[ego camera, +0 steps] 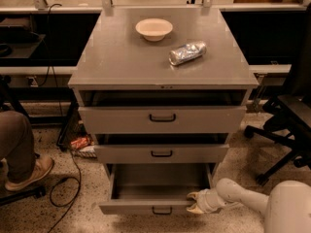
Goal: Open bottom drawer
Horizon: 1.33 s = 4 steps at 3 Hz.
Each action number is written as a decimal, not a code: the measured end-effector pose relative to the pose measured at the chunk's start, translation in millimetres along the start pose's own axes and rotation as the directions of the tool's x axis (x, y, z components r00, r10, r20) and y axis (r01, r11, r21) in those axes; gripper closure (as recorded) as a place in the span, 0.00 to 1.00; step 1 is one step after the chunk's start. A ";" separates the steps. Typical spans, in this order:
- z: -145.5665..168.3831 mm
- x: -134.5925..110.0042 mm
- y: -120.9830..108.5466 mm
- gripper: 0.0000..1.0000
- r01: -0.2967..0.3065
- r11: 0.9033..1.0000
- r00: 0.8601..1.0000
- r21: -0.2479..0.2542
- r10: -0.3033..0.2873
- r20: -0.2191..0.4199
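Note:
The bottom drawer (146,207) is the lowest grey metal front of the cabinet, pulled well out, with its small black loop handle (162,210) at the centre. Its inside looks bare. My gripper (195,202) is at the drawer's right front corner, its pale fingers (194,195) spread above and below the top edge of the drawer front. The white arm (243,194) reaches in from the lower right. The middle drawer (162,154) and top drawer (162,118) stand slightly out above it.
A white bowl (154,28) and a silver can lie on the cabinet top (121,62). A seated person's leg and shoe (22,159) and a floor cable (68,188) are at the left. An office chair base (282,135) stands at the right.

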<state>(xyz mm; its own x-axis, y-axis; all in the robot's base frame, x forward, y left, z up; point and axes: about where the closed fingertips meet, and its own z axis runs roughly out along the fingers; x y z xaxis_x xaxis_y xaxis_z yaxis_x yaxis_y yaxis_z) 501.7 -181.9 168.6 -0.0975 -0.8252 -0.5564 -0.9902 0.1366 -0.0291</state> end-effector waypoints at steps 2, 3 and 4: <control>-4.4 4.2 32.5 1.00 -0.030 0.999 0.999 0.011 0.030 0.027; -0.6 8.1 42.7 1.00 -0.038 0.999 0.999 -0.002 0.038 0.020; -2.8 6.6 42.6 1.00 -0.038 0.999 0.999 -0.003 0.038 0.020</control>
<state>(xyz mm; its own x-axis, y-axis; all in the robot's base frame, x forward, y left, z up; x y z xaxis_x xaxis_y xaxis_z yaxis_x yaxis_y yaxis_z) 458.5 -183.1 166.0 -0.1328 -0.8082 -0.5737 -0.9861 0.1663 -0.0060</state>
